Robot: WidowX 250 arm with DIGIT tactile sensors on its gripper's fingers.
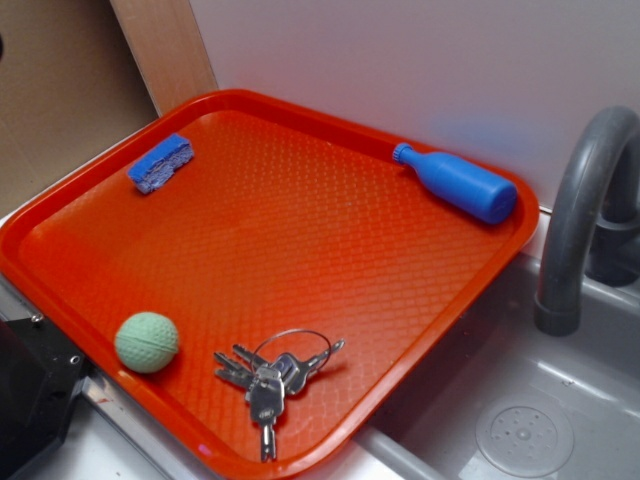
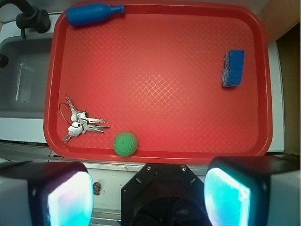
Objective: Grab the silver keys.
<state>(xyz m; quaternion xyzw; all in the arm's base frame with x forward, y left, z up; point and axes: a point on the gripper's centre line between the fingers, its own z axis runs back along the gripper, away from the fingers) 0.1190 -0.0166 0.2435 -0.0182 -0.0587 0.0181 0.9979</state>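
The silver keys (image 1: 266,383) lie flat in the near corner of the red tray (image 1: 300,210), their thin wire ring pointing toward the sink. In the wrist view the keys (image 2: 78,125) rest near the tray's (image 2: 155,70) lower left corner, just left of a green ball (image 2: 125,143). My gripper (image 2: 149,195) is open, its two pads wide apart with nothing between them. It hangs high over the robot's black base, short of the tray's near rim, and the keys lie well ahead and to its left. The exterior view does not show the gripper.
A green ball (image 1: 147,342) sits close beside the keys. A blue bottle (image 1: 458,183) lies at the tray's far corner and a blue sponge (image 1: 162,163) at the opposite side. A grey sink (image 1: 520,420) with a faucet (image 1: 575,230) adjoins the tray.
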